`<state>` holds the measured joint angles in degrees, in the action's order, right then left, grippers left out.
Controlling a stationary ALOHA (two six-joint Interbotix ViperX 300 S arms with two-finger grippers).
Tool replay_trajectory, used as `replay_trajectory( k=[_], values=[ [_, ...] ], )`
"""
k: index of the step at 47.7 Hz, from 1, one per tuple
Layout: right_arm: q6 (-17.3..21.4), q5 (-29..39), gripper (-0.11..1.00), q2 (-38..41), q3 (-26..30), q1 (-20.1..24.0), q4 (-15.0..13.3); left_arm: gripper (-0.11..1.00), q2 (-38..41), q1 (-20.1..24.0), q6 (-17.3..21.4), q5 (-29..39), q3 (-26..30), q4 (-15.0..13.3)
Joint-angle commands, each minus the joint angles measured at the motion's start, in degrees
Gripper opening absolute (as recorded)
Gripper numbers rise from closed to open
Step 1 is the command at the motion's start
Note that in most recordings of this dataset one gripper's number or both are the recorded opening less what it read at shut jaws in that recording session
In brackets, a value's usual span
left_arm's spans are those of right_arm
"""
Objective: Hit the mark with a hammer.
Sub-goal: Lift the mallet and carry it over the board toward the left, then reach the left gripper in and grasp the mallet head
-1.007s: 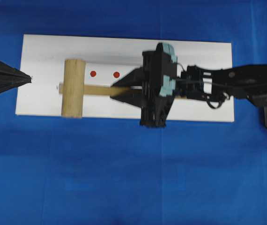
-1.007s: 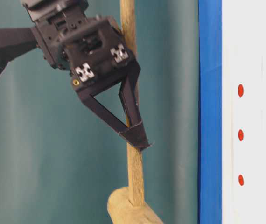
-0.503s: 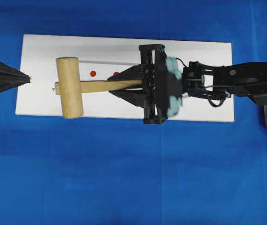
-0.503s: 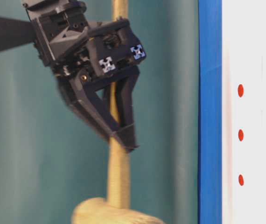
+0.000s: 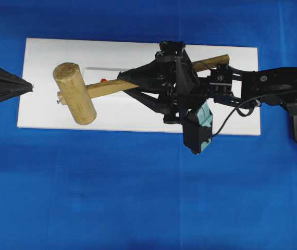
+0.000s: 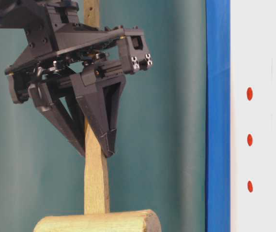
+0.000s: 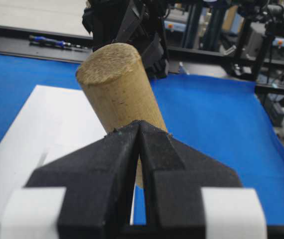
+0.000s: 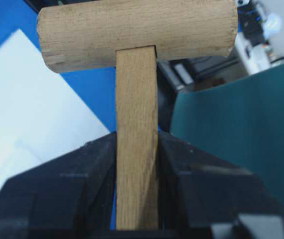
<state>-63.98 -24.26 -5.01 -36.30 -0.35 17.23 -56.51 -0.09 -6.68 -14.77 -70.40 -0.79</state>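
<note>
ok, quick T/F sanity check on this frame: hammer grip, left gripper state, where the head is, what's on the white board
1. The right gripper is clamped on the hammer by its handle. True.
2. The left gripper holds the hammer head. False: its fingers are shut on nothing, and the head sits beyond the tips.
3. The table-level view shows three red marks on the white board. True.
4. The hammer lies flat on the board. False: it is lifted clear, held in the air.
5. The handle's free end sticks out behind the right gripper in the overhead view. True.
6. The cloth under the board is green. False: it is blue.
</note>
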Motion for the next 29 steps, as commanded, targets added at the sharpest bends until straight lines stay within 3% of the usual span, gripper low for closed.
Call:
replay_trajectory(
  k=[1,22,25,29],
  values=[
    [-1.5,-1.8,0.10,-1.9,0.7,0.0,0.1,0.00,0.3,0.0,-0.7,-0.6,0.8,-0.1],
    [-2.3,-2.4,0.10,-1.9,0.7,0.1,1.3,0.01,0.3,0.9,-2.3,-0.6,0.7,-0.1],
    [-2.4,-2.5,0.10,-1.9,0.7,0.0,1.8,0.09,0.4,0.8,-2.8,-0.6,0.8,-0.1],
    [-2.4,-2.5,0.10,-1.9,0.7,0.0,1.8,0.31,0.4,0.8,-4.4,-0.6,0.7,-0.1]
  ],
)
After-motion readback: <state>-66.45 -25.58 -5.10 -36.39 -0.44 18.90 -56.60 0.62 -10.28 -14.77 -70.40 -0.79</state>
